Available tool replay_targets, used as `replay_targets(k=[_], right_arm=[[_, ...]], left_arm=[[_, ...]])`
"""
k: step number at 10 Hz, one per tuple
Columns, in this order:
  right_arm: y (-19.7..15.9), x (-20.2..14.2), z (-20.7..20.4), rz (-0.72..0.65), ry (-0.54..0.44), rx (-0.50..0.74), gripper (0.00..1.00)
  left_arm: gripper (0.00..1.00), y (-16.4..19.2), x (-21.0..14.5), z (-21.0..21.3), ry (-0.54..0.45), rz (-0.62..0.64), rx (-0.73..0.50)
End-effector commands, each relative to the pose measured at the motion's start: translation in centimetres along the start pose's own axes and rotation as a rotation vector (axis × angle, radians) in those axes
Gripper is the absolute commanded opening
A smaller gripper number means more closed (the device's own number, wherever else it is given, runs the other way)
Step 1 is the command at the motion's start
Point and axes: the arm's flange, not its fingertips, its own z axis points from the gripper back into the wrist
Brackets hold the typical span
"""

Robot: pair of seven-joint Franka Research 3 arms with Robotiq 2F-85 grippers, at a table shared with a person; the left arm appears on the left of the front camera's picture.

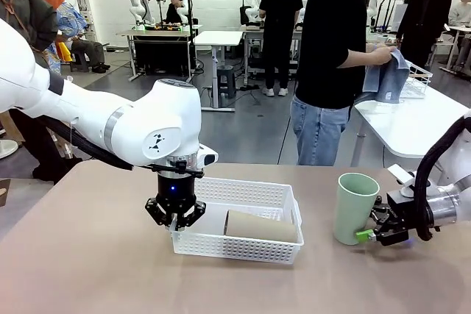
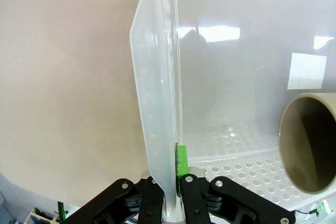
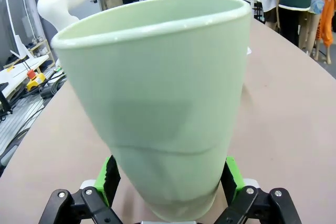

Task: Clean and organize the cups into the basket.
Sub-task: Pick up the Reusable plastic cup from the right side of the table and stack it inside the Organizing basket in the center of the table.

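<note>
Front camera looks across the worktop (image 1: 88, 270), wide. Left wrist stares down, tight on the basket (image 2: 157, 103) wall; right wrist hugs the mint cup (image 3: 157, 103). Both also show from the front.

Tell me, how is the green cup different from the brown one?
The green cup is pale mint; the brown cup is tan. The green cup stands upright outside the basket, gripped low down by the fingers of the right gripper; the brown cup lies on its side inside the basket. Both are tall, tapered and handleless.
</note>
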Motion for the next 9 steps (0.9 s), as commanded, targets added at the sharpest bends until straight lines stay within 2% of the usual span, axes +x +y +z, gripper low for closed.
replay_targets(k=[1,4,5,6,7,9], right_arm=[[-0.77,0.16,-1.24,0.029,-0.038,-0.005,1.0],[-0.62,0.13,-2.13,0.072,-0.051,0.054,0.98],[-0.61,0.13,-2.14,0.072,-0.048,0.054,0.41],[-0.59,0.12,-2.11,0.073,-0.051,0.054,0.39],[-0.55,0.06,-2.06,0.075,-0.052,0.052,0.0],[-0.11,0.23,-2.03,0.072,-0.055,0.059,0.0]], left_arm=[[0.0,-0.05,0.0,-0.15,0.001,-0.002,0.004],[0.0,-0.05,0.0,-0.15,0.001,-0.002,0.004],[0.0,-0.05,0.0,-0.15,0.001,-0.002,0.004],[0.0,-0.05,0.0,-0.15,0.001,-0.002,0.004],[0.0,-0.05,0.0,-0.15,0.001,-0.002,0.004],[0.0,-0.05,0.0,-0.15,0.001,-0.002,0.004]])
